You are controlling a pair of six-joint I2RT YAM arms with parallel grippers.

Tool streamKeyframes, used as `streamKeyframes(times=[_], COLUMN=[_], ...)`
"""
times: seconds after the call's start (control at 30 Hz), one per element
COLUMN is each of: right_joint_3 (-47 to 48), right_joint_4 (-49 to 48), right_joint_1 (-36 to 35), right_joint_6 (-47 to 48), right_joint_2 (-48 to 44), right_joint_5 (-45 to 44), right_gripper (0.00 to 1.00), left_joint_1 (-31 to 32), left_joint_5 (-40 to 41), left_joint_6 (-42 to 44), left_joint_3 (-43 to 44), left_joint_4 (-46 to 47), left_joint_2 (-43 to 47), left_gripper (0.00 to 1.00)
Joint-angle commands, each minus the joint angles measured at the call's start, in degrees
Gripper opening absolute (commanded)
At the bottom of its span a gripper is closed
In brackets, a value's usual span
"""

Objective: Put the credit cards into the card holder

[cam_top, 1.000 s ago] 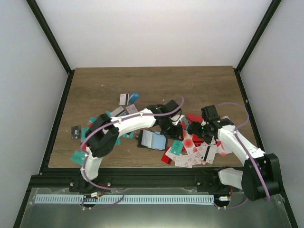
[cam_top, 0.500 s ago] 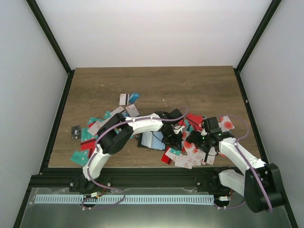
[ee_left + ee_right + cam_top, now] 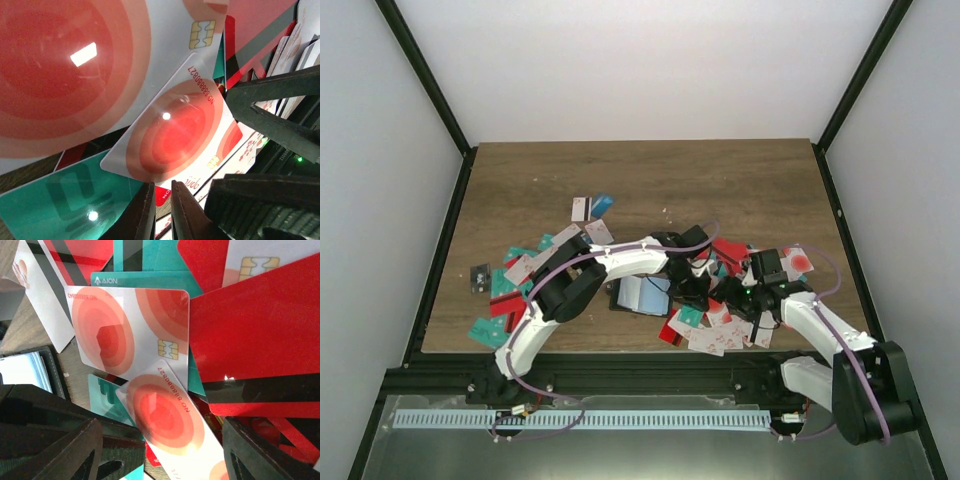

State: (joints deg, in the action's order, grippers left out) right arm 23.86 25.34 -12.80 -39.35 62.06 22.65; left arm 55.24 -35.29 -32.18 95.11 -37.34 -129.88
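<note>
The card holder (image 3: 642,294) lies open on the table, its pale blue sleeve up; its corner also shows in the right wrist view (image 3: 30,371). To its right is a heap of credit cards (image 3: 720,325). A white card with a red disc (image 3: 172,132) (image 3: 165,420) lies on top of that heap. My left gripper (image 3: 695,292) (image 3: 162,186) has its tips at this card's lower edge. Its jaws are nearly together, with only a thin slit between them and nothing seen in it. My right gripper (image 3: 738,297) (image 3: 162,432) is open and straddles the same card.
More cards lie scattered at the left (image 3: 510,280) and further back (image 3: 590,207). A large red card with a dark stripe (image 3: 260,340) lies beside the white one. The two grippers nearly touch; the right gripper's fingers (image 3: 280,95) crowd the left wrist view.
The left arm came down onto the heap, and its jaws closed. The right gripper shifted slightly toward it and narrowed a little.
</note>
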Motion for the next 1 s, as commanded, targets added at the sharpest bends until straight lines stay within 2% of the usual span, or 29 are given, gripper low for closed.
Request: streamKeyframes(times=[0.0,0.23,0.47,0.7,0.97], right_joint_3=[-1.4,-1.3,-2.5,-4.8,-6.5], right_joint_4=[2.5,1.0,-2.8,-7.8,-10.5], right_joint_1=[-0.1,-0.1,-0.1,-0.1,-0.1], right_joint_6=[0.2,0.6,0.0,-5.6,-13.1], right_joint_2=[0.8,2.6,3.6,1.0,-4.4], right_joint_5=[6.3,13.1,16.2,12.8,7.8], right_gripper=[0.66,0.56,0.53,0.54,0.56], left_joint_1=[-0.8,-2.9,-3.6,-3.6,-3.6], left_joint_5=[4.2,2.7,1.0,1.3,1.7], left_joint_6=[-0.3,0.2,1.1,-0.8,-6.5], left_joint_3=[0.5,1.8,1.0,-4.4,-16.2], left_joint_4=[2.6,4.6,5.1,7.1,11.9], left_joint_2=[-4.5,-5.8,-5.8,-1.6,5.0], left_gripper=[0.12,0.12,0.12,0.12,0.12])
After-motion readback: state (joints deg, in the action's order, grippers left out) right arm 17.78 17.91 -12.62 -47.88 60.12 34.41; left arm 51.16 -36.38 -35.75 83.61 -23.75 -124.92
